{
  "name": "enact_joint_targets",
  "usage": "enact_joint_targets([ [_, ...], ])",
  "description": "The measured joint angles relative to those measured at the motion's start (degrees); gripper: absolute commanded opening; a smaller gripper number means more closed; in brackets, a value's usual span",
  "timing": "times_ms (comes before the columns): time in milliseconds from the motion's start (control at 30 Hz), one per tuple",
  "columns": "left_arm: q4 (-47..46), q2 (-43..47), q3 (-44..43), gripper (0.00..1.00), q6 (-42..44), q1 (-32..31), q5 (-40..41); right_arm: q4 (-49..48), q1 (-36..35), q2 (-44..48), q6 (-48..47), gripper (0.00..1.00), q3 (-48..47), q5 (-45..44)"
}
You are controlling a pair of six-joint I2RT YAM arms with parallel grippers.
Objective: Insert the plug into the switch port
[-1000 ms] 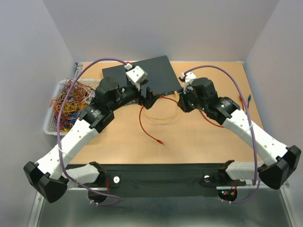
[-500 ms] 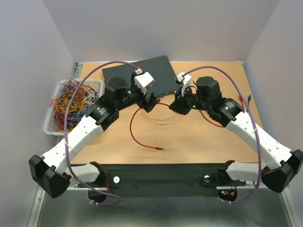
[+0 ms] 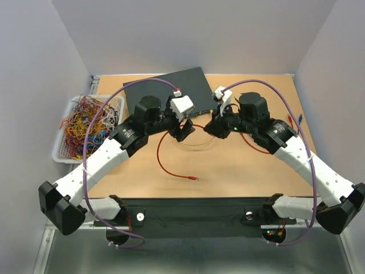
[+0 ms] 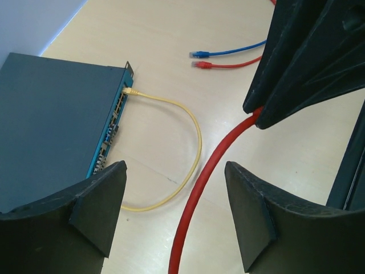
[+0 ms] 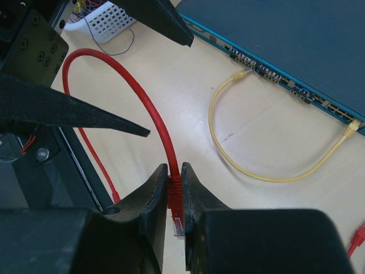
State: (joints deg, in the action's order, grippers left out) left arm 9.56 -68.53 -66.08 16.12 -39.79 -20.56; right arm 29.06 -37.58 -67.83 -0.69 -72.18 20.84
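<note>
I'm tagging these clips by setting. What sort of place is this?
Most likely a robotics lab test cell, not a real server room: a network switch sits on a walled wooden tabletop, a yellow patch cable loops between two of its ports, and a white basket holds tangled wires.

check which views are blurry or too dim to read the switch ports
Left wrist: left gripper soft up close, switch ports fairly sharp. Right wrist: right gripper soft in the foreground, red plug crisp. Top external: even light, ports too small to read.
</note>
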Motion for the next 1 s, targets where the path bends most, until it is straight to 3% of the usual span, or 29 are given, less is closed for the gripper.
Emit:
enact_joint_targets([
  [100, 0.2, 0.0, 0.0, 0.84, 0.3, 0.0, -0.9, 0.0, 0.0, 0.1, 0.0, 0.00, 0.0, 0.0],
  [133, 0.2, 0.0, 0.1, 0.72, 0.3, 0.0, -1.0, 0.0, 0.0, 0.1, 0.0, 0.00, 0.0, 0.0],
  [200, 0.4, 0.0, 0.1, 0.58, 0.7, 0.0, -1.1, 0.0, 0.0, 0.1, 0.0, 0.00, 0.0, 0.0],
  [233, 0.5, 0.0, 0.1, 0.43, 0.7, -0.1, -1.1, 0.0, 0.0, 0.1, -0.1, 0.01, 0.0, 0.0],
  [267, 0.7, 0.0, 0.1, 0.34, 0.9, -0.3, -1.1, 0.0, 0.0, 0.2, -0.2, 0.00, 0.0, 0.0],
  [300, 0.7, -0.1, 0.1, 0.13, 0.8, -0.4, -1.2, -0.1, 0.0, 0.2, -0.2, 0.00, 0.0, 0.0],
  [333, 1.0, -0.4, 0.1, 0.01, 0.8, -0.6, -1.5, -0.3, 0.0, 0.3, -0.3, 0.00, 0.0, -0.3],
  [400, 2.1, -1.0, 0.1, 0.00, 1.5, -1.0, -2.1, -0.9, 0.1, 0.6, -0.6, 0.03, 0.0, -1.6],
  [467, 2.4, -1.9, 0.1, 0.00, 1.4, -1.4, -2.1, -0.9, 0.2, 1.0, -0.1, 0.23, 0.0, -3.4],
  [500, 2.4, -2.4, 0.1, 0.00, 1.4, -1.5, -2.0, -1.4, 0.0, 1.3, 0.8, 0.42, 0.0, -5.7],
  [567, 2.9, -3.1, 0.1, 0.00, 0.8, -1.5, -0.6, -3.5, 0.0, 2.1, 3.4, 0.53, 0.3, -10.3],
  [667, 3.4, -3.5, 0.1, 0.00, -2.1, -1.5, 3.9, -6.4, 0.0, 4.1, 9.5, 0.57, 0.7, -19.2],
  [800, 1.8, -3.3, 0.1, 0.00, -9.7, -1.7, 11.3, -9.3, 0.0, 6.9, 18.3, 0.54, 1.3, -27.5],
  [1000, -8.8, 3.0, 6.4, 0.00, -26.4, -4.3, 29.8, -13.4, 0.0, 5.4, 33.4, 0.47, 3.9, -27.8],
])
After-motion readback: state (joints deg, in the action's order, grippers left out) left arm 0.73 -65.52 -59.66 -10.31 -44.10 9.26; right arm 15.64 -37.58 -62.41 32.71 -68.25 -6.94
